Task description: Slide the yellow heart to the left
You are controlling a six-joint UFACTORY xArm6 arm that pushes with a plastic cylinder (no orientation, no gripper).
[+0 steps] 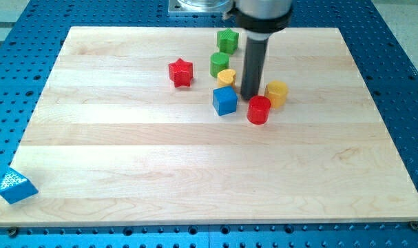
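Yellow heart [226, 76] just left of the rod's tip [249, 96], blue cube [224, 100] below — the tip bare, holding nothing, red cylinder [258, 109] beside it.

my tip [250, 96] stands on the desk [195, 172], in the upper middle, inside a cluster of blocks. just to its left sits the yellow heart [226, 76], slightly toward the view's top; the green cylinder [220, 64] touches the heart from behind, and the green star [227, 40] lies further toward the top. the blue cube [224, 100] is left of my tip and a little below. the red cylinder [258, 109] sits just below my tip, the yellow cylinder [277, 93] just right. the red star [181, 72] lies well left. a blue triangular block [16, 186] rests far down-left, at the desk's corner.
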